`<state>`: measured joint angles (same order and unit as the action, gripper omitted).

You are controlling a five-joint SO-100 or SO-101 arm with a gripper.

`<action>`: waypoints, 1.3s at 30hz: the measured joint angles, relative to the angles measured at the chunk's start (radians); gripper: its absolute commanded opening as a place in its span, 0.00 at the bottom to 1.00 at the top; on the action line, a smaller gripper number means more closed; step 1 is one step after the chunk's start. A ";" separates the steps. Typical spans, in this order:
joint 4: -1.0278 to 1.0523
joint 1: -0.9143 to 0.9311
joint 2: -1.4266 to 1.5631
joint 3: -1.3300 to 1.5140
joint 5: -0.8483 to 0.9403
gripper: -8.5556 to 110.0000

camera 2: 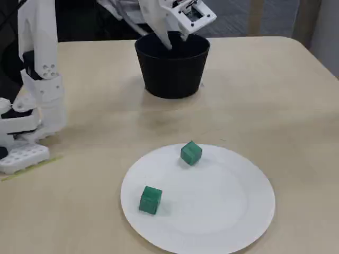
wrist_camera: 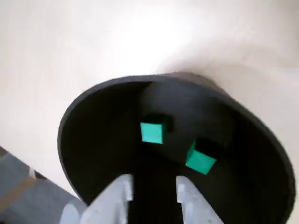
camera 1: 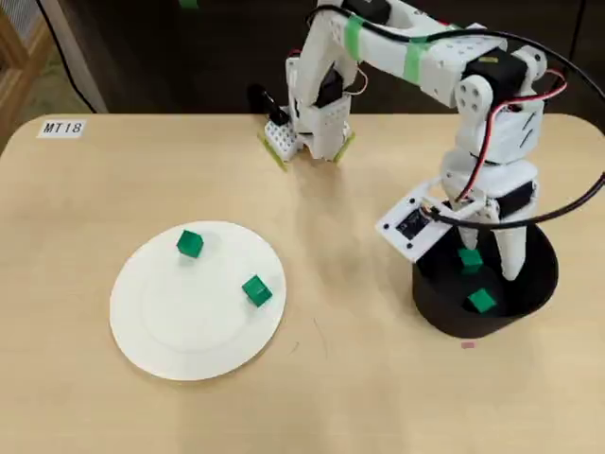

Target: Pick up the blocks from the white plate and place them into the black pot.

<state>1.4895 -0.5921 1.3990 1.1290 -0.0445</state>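
Over the pot: hand empty, two cubes inside

On the tan surface (camera 1: 113, 189) the white plate (camera 1: 165, 326) lies well apart from the black pot (camera 1: 435, 307), with open wood between them. Two green blocks rest on the plate, one near its far rim (camera 1: 190, 243), one toward the pot side (camera 1: 256, 290). Two more lie on the pot's floor (wrist_camera: 153, 132) (wrist_camera: 201, 159). Down inside the pot's mouth, the hand (wrist_camera: 153, 193) has its fingers apart, holding nothing, just short of both cubes.
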 measured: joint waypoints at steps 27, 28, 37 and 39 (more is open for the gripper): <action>-0.144 0.830 0.275 0.403 0.408 0.05; -0.150 0.847 0.267 0.403 0.460 0.05; -0.196 0.865 0.216 0.425 0.753 0.05; -0.204 0.839 0.216 0.436 0.781 0.05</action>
<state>1.2855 0.2470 1.6153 1.5647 0.7363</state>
